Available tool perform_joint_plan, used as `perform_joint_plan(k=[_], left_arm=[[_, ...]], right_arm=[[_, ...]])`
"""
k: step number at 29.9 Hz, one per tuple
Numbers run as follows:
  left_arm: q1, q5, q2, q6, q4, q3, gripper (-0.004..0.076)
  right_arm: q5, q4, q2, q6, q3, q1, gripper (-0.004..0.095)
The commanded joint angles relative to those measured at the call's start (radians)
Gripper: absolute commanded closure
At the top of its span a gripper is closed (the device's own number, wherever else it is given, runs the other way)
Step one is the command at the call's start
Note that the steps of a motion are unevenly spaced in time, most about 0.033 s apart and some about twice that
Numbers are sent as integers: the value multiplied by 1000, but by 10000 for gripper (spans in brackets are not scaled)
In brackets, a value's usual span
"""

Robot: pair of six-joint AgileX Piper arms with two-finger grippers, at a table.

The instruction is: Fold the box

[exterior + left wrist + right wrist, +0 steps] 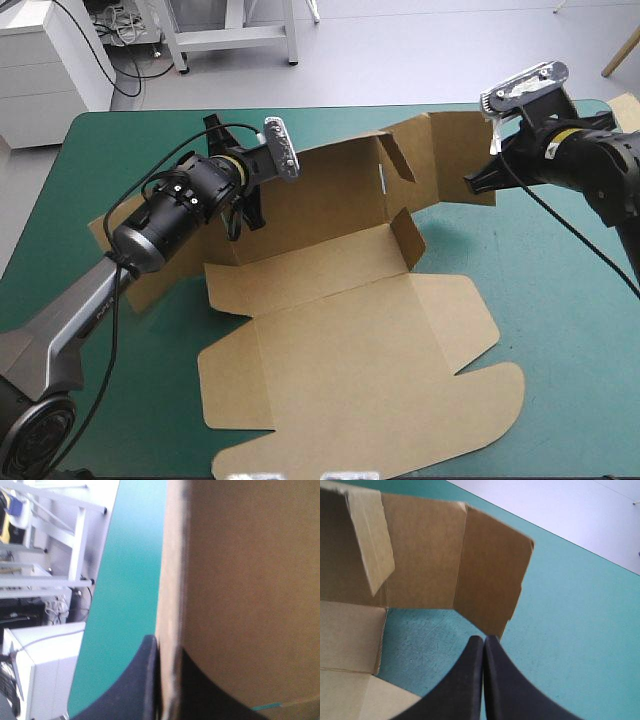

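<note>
No legible text anywhere, brown box (pixel 350 340) plain and unprinted, teal-green cover (pixel 560 300) unmarked

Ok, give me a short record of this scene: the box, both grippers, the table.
box: brown, back wall raised, front panels lying flat
left gripper: shut on the back wall's left end
right gripper: shut, tips at the end flap's lower corner
table: teal-green cover

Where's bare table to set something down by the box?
Widest bare patch: teal-green cover right of the box, nearer than the right gripper. Smaller one at its far left corner. Crowded around the raised walls.
</note>
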Motion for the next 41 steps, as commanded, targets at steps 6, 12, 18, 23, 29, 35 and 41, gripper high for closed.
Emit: perform_joint_plan(k=[6, 12, 18, 23, 29, 35, 41], left_arm=[[-94, -106, -45, -5, 104, -31, 731], [-158, -185, -87, -25, 199, 94, 732], [-177, -326, -178, -178, 401, 285, 731], [-177, -410, -246, -269, 541, 402, 732], [-177, -466, -262, -286, 601, 469, 731], [-177, -478, -262, -289, 588, 489, 732], [-177, -475, -234, -289, 519, 489, 731]], right_arm=[[-74, -65, -53, 38, -31, -8, 929], [-89, -62, -53, 47, -31, -8, 929], [-89, -60, -53, 61, -31, -8, 929], [-96, -56, -53, 66, -31, -8, 929], [-94, -30, -53, 70, -31, -8, 929], [-92, -10, -53, 70, -31, -8, 929], [-98, 15, -53, 70, -35, -8, 925]])
